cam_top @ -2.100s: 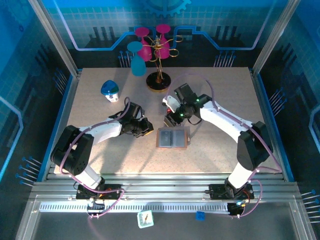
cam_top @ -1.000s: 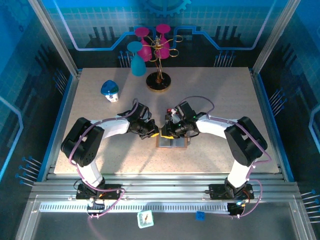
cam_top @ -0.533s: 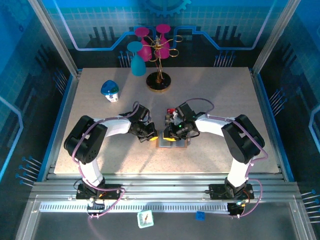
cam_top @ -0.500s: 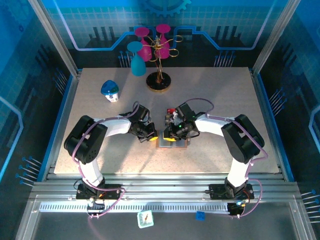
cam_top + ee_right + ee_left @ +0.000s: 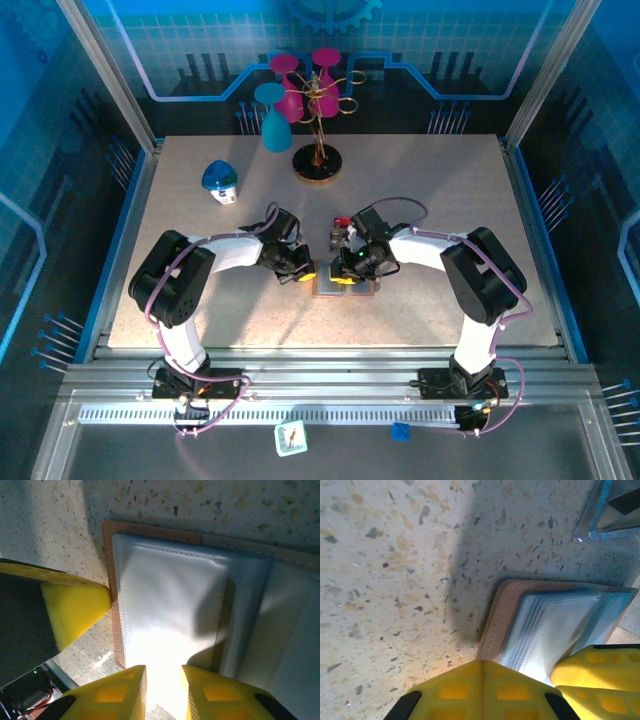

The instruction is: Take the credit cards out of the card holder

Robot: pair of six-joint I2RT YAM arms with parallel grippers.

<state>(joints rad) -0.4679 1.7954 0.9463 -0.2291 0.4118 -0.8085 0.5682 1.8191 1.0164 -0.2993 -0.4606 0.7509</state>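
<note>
The speckled table (image 5: 440, 180) bears the open card holder (image 5: 170, 595) (mid-table), a cup stand (image 5: 318, 165) and a blue cup (image 5: 276, 125).

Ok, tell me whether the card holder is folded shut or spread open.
Spread open: the card holder lies flat, grey-blue inner pockets facing up inside its brown rim.

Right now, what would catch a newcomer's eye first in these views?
Both arms meet at the middle of the table, over the open salmon-brown card holder. The yellow-tipped left hand is shut at its brown rim. The right hand is at the pale pocket panel, fingers narrowly apart. Behind them, near the far edge, a goblet stand carries pink and blue goblets.
</note>
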